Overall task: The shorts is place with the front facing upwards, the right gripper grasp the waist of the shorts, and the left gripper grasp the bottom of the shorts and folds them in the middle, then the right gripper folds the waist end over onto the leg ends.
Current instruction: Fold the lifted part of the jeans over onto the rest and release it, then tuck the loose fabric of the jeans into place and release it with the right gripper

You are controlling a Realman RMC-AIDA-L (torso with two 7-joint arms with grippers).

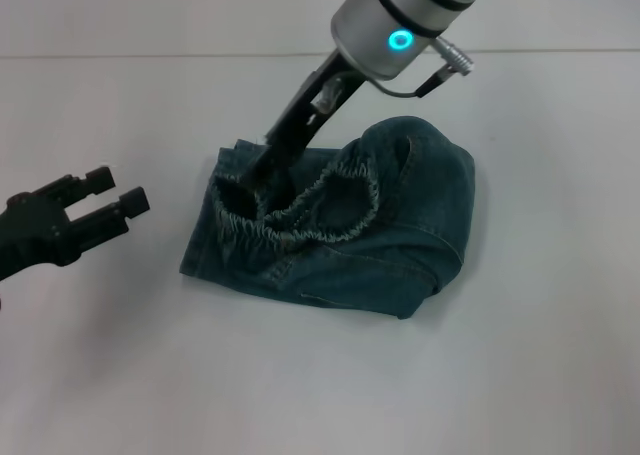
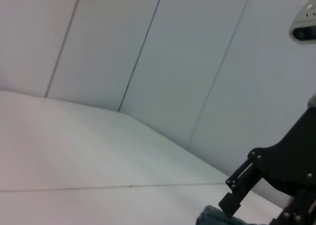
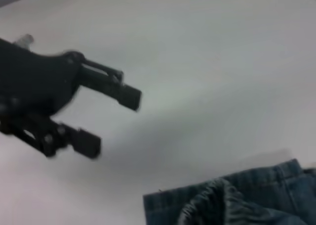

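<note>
The blue denim shorts (image 1: 400, 235) lie bunched and folded on the white table (image 1: 320, 385), the gathered elastic waist (image 1: 300, 220) on top at their left side. My right gripper (image 1: 248, 178) reaches down from the upper middle, its dark fingers opening at the left end of that waist. Well left of the shorts, my left gripper (image 1: 118, 191) hovers open and empty. The right wrist view shows the left gripper (image 3: 111, 122) open above the table, and the shorts' edge (image 3: 237, 200) below. A corner of denim (image 2: 212, 217) shows in the left wrist view beside the right arm's black gripper body (image 2: 276, 170).
White tabletop surrounds the shorts on all sides. Pale wall panels (image 2: 148, 62) rise behind the table, with a small white camera (image 2: 303, 22) mounted high up.
</note>
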